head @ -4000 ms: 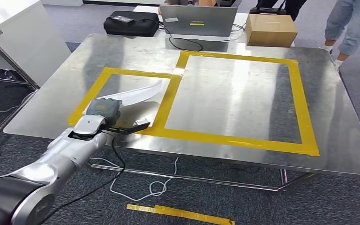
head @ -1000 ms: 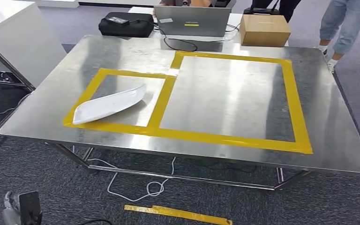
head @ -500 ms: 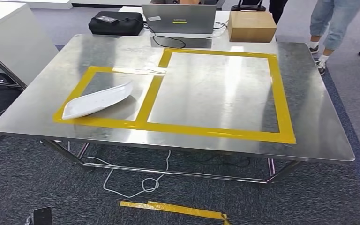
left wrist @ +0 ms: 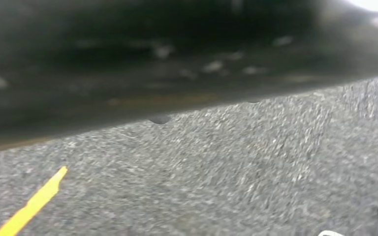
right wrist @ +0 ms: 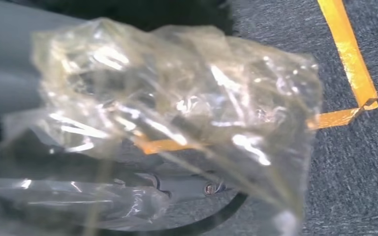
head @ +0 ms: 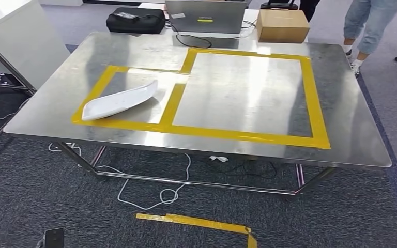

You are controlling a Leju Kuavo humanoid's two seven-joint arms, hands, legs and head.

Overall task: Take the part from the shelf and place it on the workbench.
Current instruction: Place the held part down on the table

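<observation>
Big steel tabletop (head: 336,98) w/ two rectangles marked in yellow tape (head: 318,103), a small one on the robot's left and a larger one beside it, sharing one strip. The white part (head: 119,101), long and shallow w/ pointed ends, lies diagonally inside the small rectangle, its near tip right at the front tape edge. Nothing touching it. At the far edge of the tabletop: a black case (head: 136,20), a grey laptop (head: 205,15) w/ a black cable looping onto the steel, and a cardboard box (head: 282,26). A white cabinet (head: 15,41) stands off to the left; a person in jeans (head: 369,26) stands at the far right corner. Floor is dark grey carpet (head: 341,217), w/ a loose strip of yellow tape (head: 196,223) in front of the table and a white cord (head: 155,194) coiled under the frame. In the right wrist view, the right hand (right wrist: 128,162) sits behind crumpled clear plastic film (right wrist: 177,118), so can't tell how its fingers lie. Left wrist view is blurred: carpet and a bit of yellow tape, and the left hand can't be made out.
</observation>
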